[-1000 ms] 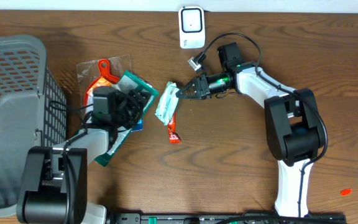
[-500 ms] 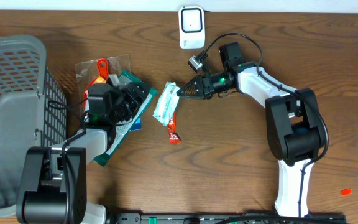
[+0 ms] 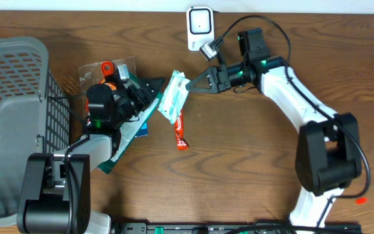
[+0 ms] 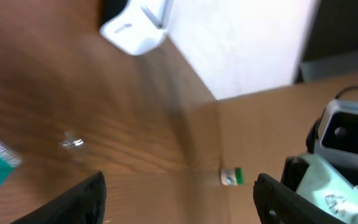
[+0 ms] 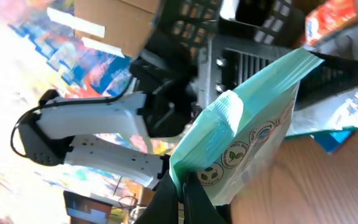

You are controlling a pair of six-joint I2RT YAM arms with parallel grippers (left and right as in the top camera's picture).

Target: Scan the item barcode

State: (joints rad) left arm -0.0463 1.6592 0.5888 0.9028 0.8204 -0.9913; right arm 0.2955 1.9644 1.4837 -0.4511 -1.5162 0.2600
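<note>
Nothing readable; round emblems (image 5: 231,157) on the mint packet (image 5: 263,115) seem blurred

Counting across the surface (image 3: 239,162) now: two arms, so two pincers, left pincer (image 4: 179,178) and right pincer (image 3: 188,84). One grey basket (image 3: 18,58), off at the left. One white scanner (image 3: 200,27), up at the far edge. Packets next: one pale green packet (image 3: 173,101), one small red sachet (image 3: 181,135), one clear pack (image 3: 106,70) with something orange-red inside. At least one teal packet (image 3: 132,123) and one blue piece (image 3: 143,130) in the pile under the left arm, too overlapped for a firmer count. And one tiny red scrap (image 3: 361,200), alone near the right corner.
</note>
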